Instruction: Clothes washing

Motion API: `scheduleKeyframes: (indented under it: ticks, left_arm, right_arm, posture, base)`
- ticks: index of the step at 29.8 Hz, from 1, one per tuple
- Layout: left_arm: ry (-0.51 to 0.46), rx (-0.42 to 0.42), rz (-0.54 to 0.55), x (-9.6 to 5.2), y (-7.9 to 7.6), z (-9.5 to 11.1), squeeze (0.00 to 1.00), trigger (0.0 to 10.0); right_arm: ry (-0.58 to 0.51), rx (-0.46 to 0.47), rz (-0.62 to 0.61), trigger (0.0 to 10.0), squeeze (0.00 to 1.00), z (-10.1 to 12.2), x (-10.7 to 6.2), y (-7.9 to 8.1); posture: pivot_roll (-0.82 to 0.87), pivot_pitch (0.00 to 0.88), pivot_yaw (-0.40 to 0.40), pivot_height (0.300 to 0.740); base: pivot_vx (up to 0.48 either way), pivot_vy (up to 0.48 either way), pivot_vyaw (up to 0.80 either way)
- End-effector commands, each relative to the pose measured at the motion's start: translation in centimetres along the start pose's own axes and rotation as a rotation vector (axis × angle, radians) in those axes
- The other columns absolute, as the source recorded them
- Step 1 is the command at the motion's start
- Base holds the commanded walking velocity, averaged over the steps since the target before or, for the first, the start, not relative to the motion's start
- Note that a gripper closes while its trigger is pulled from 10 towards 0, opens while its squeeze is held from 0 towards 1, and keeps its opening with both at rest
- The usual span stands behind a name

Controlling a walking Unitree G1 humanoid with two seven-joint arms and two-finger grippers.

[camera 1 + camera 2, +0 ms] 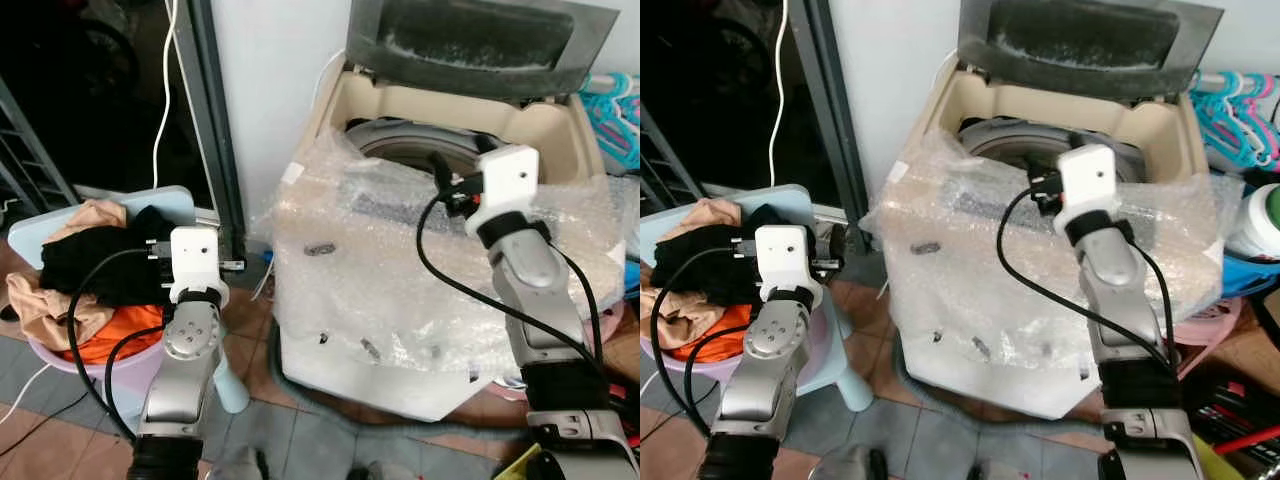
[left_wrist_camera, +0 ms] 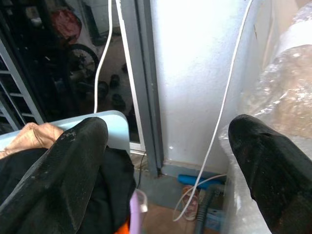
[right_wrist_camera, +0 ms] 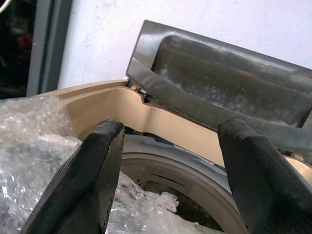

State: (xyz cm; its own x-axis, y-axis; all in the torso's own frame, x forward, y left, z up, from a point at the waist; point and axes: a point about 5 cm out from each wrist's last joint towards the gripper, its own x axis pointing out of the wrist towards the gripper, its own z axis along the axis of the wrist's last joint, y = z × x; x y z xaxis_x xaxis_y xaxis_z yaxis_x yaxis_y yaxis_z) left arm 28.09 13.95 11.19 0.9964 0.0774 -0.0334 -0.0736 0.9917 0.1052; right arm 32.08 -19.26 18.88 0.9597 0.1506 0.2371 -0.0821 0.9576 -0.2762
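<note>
The washing machine (image 1: 440, 290) is found with its lid (image 1: 480, 35) raised, but the clothes (image 1: 90, 265) are piled in the basin (image 1: 50, 355) beside it. Both the left gripper (image 2: 165, 161) and the right gripper (image 3: 168, 165) are held wide and empty, so loading is judged not yet begun.

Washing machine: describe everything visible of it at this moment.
The washing machine is a cream top-loader against the white wall. Its grey lid stands raised, exposing the drum's rim. Bubble wrap covers its front and top edge. The right pincer, fingers open, hovers above the opening; no garment is visible inside.
</note>
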Motion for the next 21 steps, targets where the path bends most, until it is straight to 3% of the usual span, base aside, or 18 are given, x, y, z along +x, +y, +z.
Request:
scheduleKeyframes:
  ticks: [1,6,7,8,13,15,16,17,20,21]
  left_arm:
    - [-0.007,0.012,-0.001,-0.2,0.3,0.3,0.0,10.0]
    - [-0.017,0.029,-0.015,-0.6,0.6,0.5,0.0,10.0]
    - [-0.021,0.03,-0.015,-0.6,0.8,0.6,0.0,10.0]
    - [-0.023,0.037,-0.019,-0.8,0.9,0.7,0.0,10.0]
    - [-0.019,0.054,-0.033,-1.1,1.0,0.6,0.0,10.0]
    - [-0.017,0.057,-0.036,-1.1,1.0,0.5,0.0,10.0]
    - [-0.015,0.061,-0.041,-1.2,1.0,0.5,0.0,10.0]
    - [-0.015,0.061,-0.043,-1.2,0.9,0.5,0.0,10.0]
    - [-0.012,0.062,-0.041,-1.2,1.1,0.5,0.0,10.0]
    - [-0.013,0.061,-0.037,-1.2,1.1,0.5,0.0,10.0]
  right_arm:
    - [-0.019,-0.003,-0.015,10.0,1.0,0.7,-0.1,0.1]
    - [0.013,0.005,-0.035,10.0,1.0,0.3,-1.6,0.8]
    - [0.015,0.008,-0.036,10.0,0.63,0.3,-1.8,0.9]
    - [0.013,0.033,-0.057,10.0,0.0,0.3,-2.2,1.1]
    - [0.057,0.087,-0.085,10.0,0.0,-0.2,-2.0,1.3]
    - [0.053,0.076,-0.079,10.0,0.0,-0.1,-1.9,1.4]
    - [0.068,-0.022,-0.101,10.0,0.0,0.0,-1.5,1.3]
    - [0.064,-0.013,-0.11,10.0,0.0,0.0,-1.3,1.3]
    - [0.096,0.199,-0.122,10.0,0.0,-0.1,-1.0,1.6]
    - [0.107,0.202,-0.136,10.0,0.0,-0.2,-0.9,1.5]
  posture:
    - [-0.06,0.0,0.024,0.74]
    - [-0.06,0.0,0.034,0.74]
    - [-0.05,0.0,0.035,0.74]
    - [-0.05,0.0,0.039,0.74]
    - [-0.05,0.0,0.048,0.74]
    - [-0.05,0.0,0.051,0.74]
    - [-0.05,0.0,0.053,0.74]
    - [-0.05,0.0,0.055,0.74]
    - [-0.05,0.0,0.056,0.74]
    - [-0.04,0.0,0.058,0.74]
  base:
    - [0.0,0.48,0.0]
    - [0.0,0.48,0.0]
    - [0.0,0.48,0.0]
    - [0.0,0.48,0.0]
    - [0.0,0.48,0.0]
    - [0.0,0.48,0.0]
    - [0.0,0.48,0.0]
    - [0.0,0.48,0.0]
    - [0.0,0.48,0.0]
    - [0.0,0.48,0.0]
